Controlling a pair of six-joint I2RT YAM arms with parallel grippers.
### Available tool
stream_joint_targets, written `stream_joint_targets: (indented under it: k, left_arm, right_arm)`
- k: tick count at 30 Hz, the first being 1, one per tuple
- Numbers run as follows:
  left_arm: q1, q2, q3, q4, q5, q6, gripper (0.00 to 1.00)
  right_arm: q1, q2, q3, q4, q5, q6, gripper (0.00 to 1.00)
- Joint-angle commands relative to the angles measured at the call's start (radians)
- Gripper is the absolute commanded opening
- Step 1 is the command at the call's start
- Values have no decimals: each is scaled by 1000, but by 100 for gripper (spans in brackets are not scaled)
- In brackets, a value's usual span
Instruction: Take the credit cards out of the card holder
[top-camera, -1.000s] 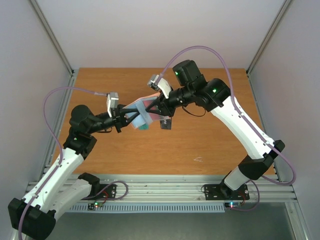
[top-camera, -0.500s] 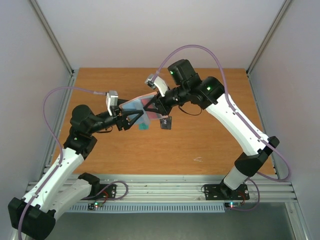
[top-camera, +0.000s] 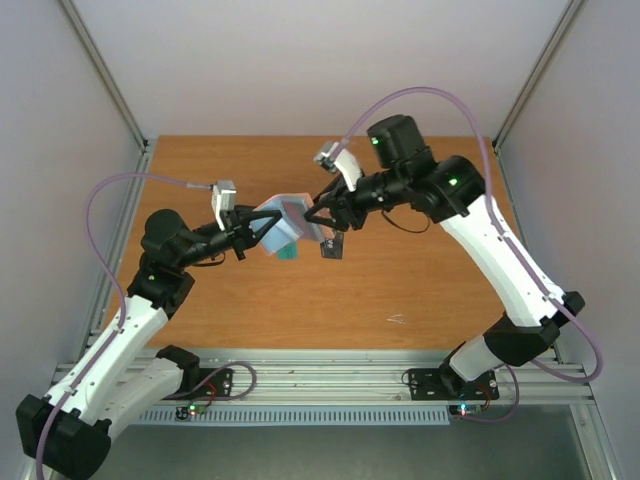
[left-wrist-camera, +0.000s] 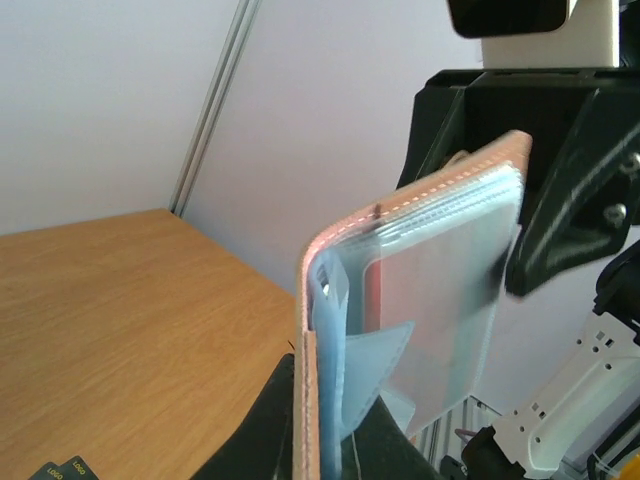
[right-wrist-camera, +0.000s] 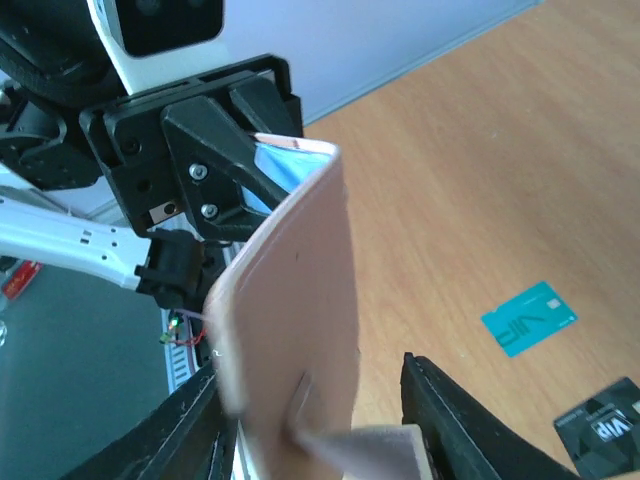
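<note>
The left gripper (top-camera: 255, 232) is clenching the card holder (top-camera: 283, 214) upright over the table (top-camera: 430, 270), keeping its pockets reachable. The right gripper (top-camera: 318, 215) is straddling the far flap; it is opening, not pinching. A teal card (top-camera: 287, 253) and a black card (top-camera: 331, 247) are lying underneath.

A: What's inside the card holder (left-wrist-camera: 420, 195)?
B: 1 reddish card (left-wrist-camera: 400, 300) behind clear sleeves (left-wrist-camera: 470, 270), its face too blurred to read. From above the pockets are too small to make out.
A: The right gripper (left-wrist-camera: 500, 185)?
B: It's opening around the holder's flap, not pinching it.
A: The black card (right-wrist-camera: 600, 430)?
B: Cut off at the right wrist view's bottom-right corner.
</note>
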Motion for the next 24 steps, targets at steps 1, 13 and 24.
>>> stream_joint_targets:
  k: [1, 13, 24]
  left_arm:
    - [4, -14, -5, 45, -2, 6, 0]
    - [4, -14, 12, 3, -39, 0, 0]
    - [4, -11, 38, -63, -71, -16, 0]
  right_arm:
    - [-69, -66, -6, -58, -47, -42, 46]
    - [-82, -16, -6, -80, -137, -25, 56]
    - [-56, -27, -80, -28, -123, -14, 43]
